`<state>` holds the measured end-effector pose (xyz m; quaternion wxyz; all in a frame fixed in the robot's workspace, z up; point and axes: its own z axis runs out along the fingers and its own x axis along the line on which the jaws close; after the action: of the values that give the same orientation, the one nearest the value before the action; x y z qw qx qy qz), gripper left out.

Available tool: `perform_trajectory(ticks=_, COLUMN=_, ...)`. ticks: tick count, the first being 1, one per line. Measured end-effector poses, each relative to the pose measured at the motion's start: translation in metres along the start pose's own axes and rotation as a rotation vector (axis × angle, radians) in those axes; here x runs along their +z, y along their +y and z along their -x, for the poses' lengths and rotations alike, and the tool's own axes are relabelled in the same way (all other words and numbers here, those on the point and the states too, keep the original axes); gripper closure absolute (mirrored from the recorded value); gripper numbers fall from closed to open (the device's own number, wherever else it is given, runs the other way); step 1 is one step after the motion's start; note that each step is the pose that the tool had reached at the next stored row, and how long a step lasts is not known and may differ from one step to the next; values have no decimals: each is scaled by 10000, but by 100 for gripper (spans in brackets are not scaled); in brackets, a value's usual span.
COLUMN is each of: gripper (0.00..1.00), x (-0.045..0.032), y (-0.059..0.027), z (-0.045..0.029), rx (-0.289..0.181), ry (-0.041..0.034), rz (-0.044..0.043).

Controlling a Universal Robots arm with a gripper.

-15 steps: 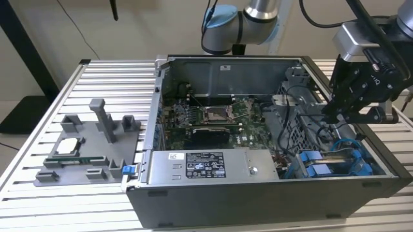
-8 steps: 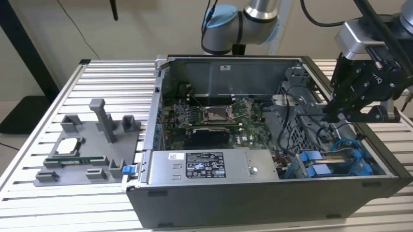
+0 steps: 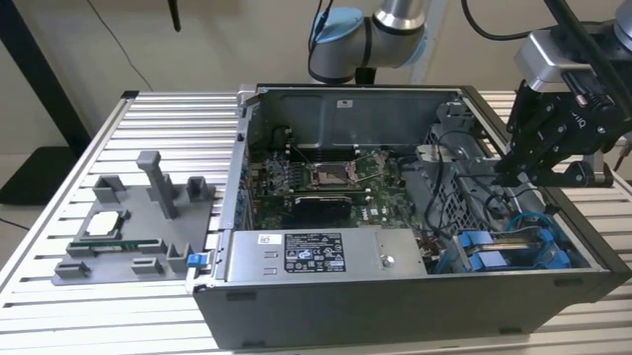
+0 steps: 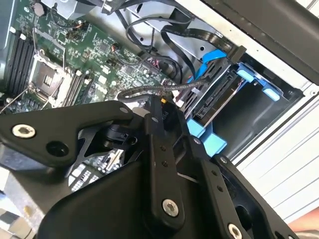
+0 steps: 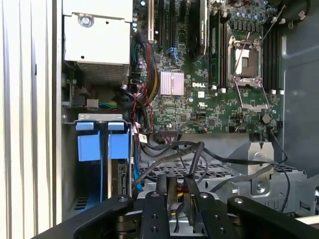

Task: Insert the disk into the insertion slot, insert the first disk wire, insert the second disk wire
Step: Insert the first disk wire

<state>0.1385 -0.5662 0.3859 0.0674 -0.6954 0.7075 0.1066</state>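
The disk sits on edge in the insertion slot at the case's front corner on the exterior view's right, between its blue carrier tabs. In the second wrist view the disk has a blue wire whose black plug ends at its edge. My gripper hangs just behind the slot, over the cable bundle. In both wrist views the gripper is open and holds nothing, and I see a black wire with an orange-marked end between the fingers.
The motherboard fills the case floor. The grey power supply box lies along the front wall. Loose black cables cross the bay beside the slot. A grey fixture tray with parts rests on the slatted table at the exterior view's left.
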Motion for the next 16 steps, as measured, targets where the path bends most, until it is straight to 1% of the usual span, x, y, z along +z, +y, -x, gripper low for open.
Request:
perform_trajectory(ticks=1, gripper=0, x=2, y=0, z=-1, rx=-2, ry=-34, rz=1)
perform_trajectory(ticks=3, gripper=0, x=3, y=0, z=0, rx=-4, ry=-56, rz=1)
perform_trajectory(ticks=4, gripper=100, x=3, y=0, z=0, rx=-4, ry=-57, rz=1)
perform_trajectory(ticks=11, gripper=100, x=4, y=0, z=0, rx=-4, ry=-58, rz=1)
perform_trajectory(ticks=12, gripper=100, x=5, y=-1, z=-1, rx=-3, ry=-40, rz=-2)
perform_trajectory(ticks=13, gripper=100, x=7, y=-1, z=-1, rx=-3, ry=50, rz=-14)
perform_trajectory(ticks=15, gripper=100, x=9, y=-1, z=-1, rx=4, ry=342, rz=-51)
perform_trajectory(ticks=16, gripper=100, x=9, y=-1, z=-1, rx=9, ry=521, rz=-68)
